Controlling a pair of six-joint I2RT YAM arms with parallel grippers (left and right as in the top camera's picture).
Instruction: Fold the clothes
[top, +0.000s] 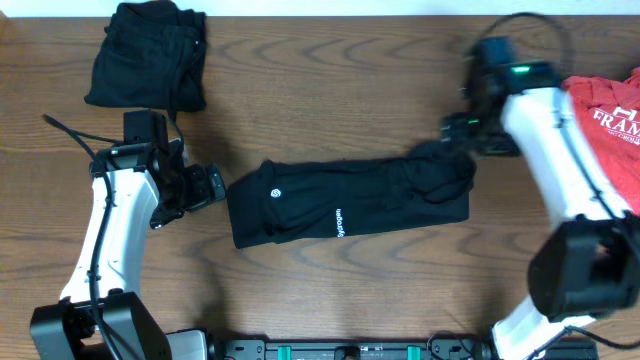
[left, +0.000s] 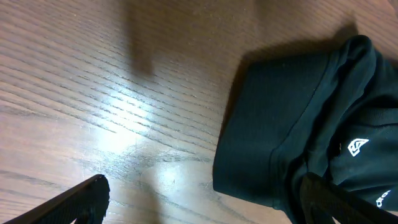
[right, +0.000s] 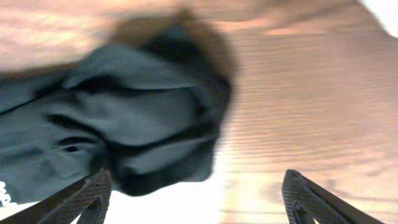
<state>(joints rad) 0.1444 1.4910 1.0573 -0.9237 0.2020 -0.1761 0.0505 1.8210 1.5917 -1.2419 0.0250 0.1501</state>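
Note:
A black top (top: 345, 200) lies across the middle of the table as a long strip, its white round logo (top: 274, 193) and white lettering facing up. Its right end is bunched. My left gripper (top: 215, 185) is open just off the strip's left end. In the left wrist view the top (left: 292, 124) fills the right side, and one finger (left: 336, 202) stands in front of its edge. My right gripper (top: 455, 130) hovers open over the bunched right end. The right wrist view shows that crumpled cloth (right: 137, 124) ahead of my right gripper (right: 199, 199), with nothing between its fingers.
A folded black garment (top: 148, 55) sits at the back left corner. A red tee with white letters (top: 605, 120) lies at the right edge, partly under my right arm. Bare wooden tabletop (top: 330, 90) surrounds the strip.

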